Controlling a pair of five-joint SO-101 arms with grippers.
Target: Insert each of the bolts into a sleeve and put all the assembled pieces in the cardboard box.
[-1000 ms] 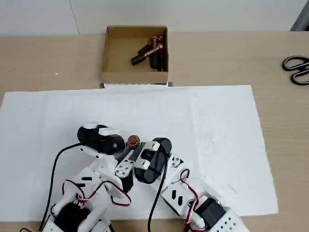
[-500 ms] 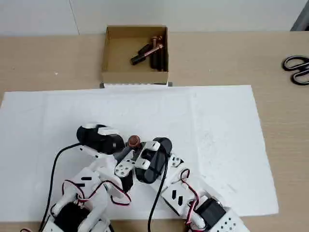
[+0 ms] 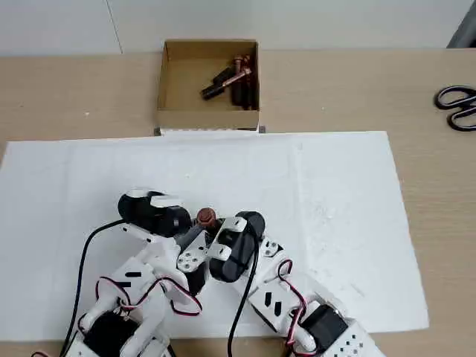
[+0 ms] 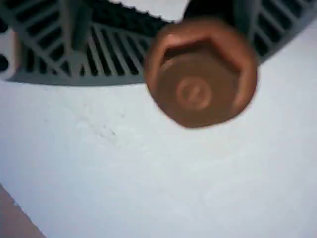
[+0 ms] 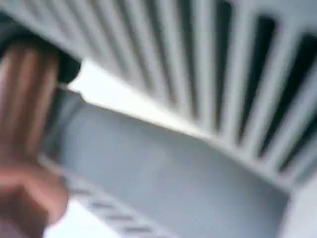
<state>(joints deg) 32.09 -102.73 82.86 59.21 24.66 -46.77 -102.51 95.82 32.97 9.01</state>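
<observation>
At the near edge of the table the two arms are leaning in toward each other. The left gripper (image 3: pixel 195 235) and the right gripper (image 3: pixel 220 229) are standing tip to tip over the white paper sheet (image 3: pixel 335 208). The bolt (image 3: pixel 205 217) is sitting right between them, so neither arm is lying nearer to it. Its copper head is facing straight up at the high camera and straight into the left wrist camera, so its long axis is probably running upright, shank toward the paper. In the right wrist view the shank is showing from the side, beside a dark piece (image 5: pixel 67 67) that may be a sleeve, though it is too blurred to settle. Whether either gripper is clamping the bolt or standing apart cannot be told. Past the paper's far edge the cardboard box (image 3: pixel 208 117) is lying almost straight ahead of the bolt, well apart from it, with assembled pieces (image 3: pixel 232 78) already inside. The carry is likely calling for a straight reach forward.
</observation>
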